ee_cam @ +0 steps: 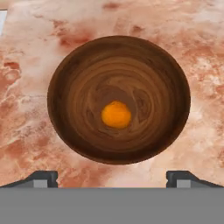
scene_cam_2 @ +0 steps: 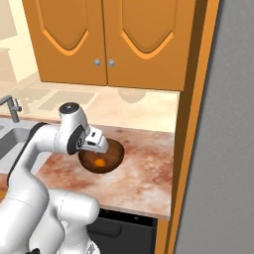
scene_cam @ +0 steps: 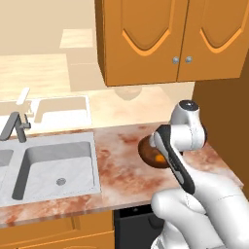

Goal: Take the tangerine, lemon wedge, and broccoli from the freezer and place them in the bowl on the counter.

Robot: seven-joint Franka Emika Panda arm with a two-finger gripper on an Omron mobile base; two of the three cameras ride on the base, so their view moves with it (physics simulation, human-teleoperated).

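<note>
One tangerine (ee_cam: 116,114) lies inside the bowl (ee_cam: 70,70), jaws apart.

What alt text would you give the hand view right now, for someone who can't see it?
A tangerine lies at the bottom of the dark wooden bowl, seen from straight above. The bowl sits on the marbled counter, and the open end effector hovers above it, holding nothing.
</note>
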